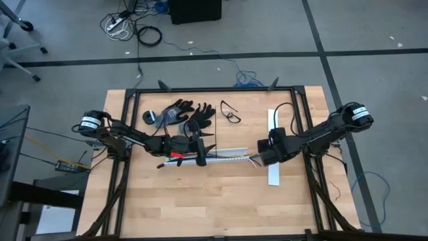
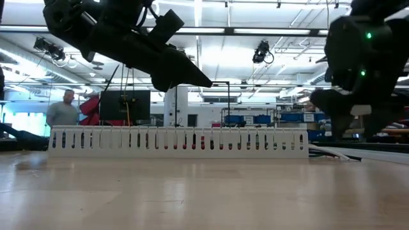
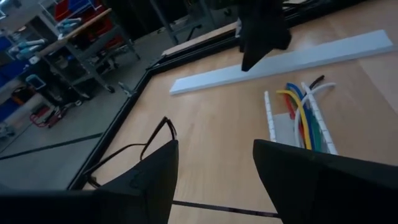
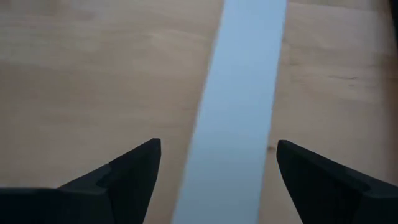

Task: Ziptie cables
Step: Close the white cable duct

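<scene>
High view: the left arm reaches in from the table's left edge, stretched low, with the left gripper (image 1: 200,148) over the middle of the slotted tray (image 1: 224,155). The right arm reaches in from the right edge; the right gripper (image 1: 262,152) sits just beyond the tray's right end, over the flat white strip (image 1: 275,144). The cables (image 1: 253,159) lie in the tray, their ends poking out at its right end. Gloves (image 1: 179,114) and glasses (image 1: 229,112) lie behind the tray.

Low view: the left arm hangs above the tray (image 2: 179,140) and the right arm beyond its right end, not touching it.

Left wrist view: fingers (image 3: 155,177) spread apart, empty; coloured cables (image 3: 303,118) lie ahead in the tray.

Right wrist view: fingers (image 4: 134,163) spread wide, empty, above the white strip (image 4: 239,112).
</scene>
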